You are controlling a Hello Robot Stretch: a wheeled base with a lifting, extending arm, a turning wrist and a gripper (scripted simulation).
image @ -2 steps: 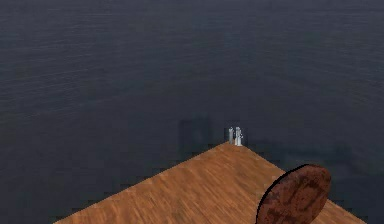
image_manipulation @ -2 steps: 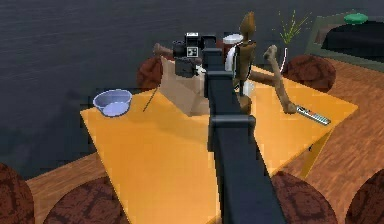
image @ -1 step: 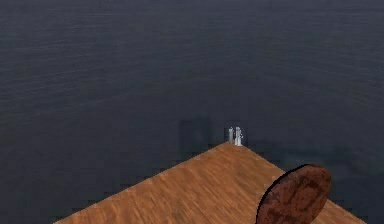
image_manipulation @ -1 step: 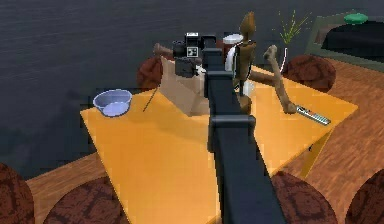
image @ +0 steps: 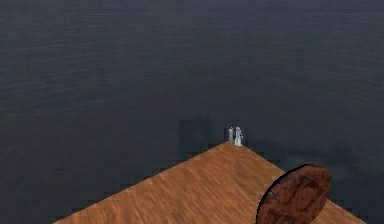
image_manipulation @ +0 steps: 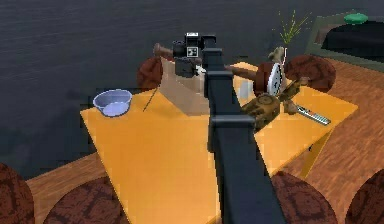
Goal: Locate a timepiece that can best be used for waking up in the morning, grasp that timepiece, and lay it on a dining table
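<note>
End effector (image_manipulation: 163,53) reaches across the table (image_manipulation: 150,145), seemingly by a box (image_manipulation: 183,92); I cannot tell whether it holds anything.

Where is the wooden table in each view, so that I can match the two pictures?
Forward view: the table lies at the bottom middle, one corner pointing away.
Arm side view: the table spans the middle, under the arm.
Shared landmark: a round brown chair back at the table's edge, bottom right in the forward view, bottom left in the arm side view; perhaps not the same chair.
</note>
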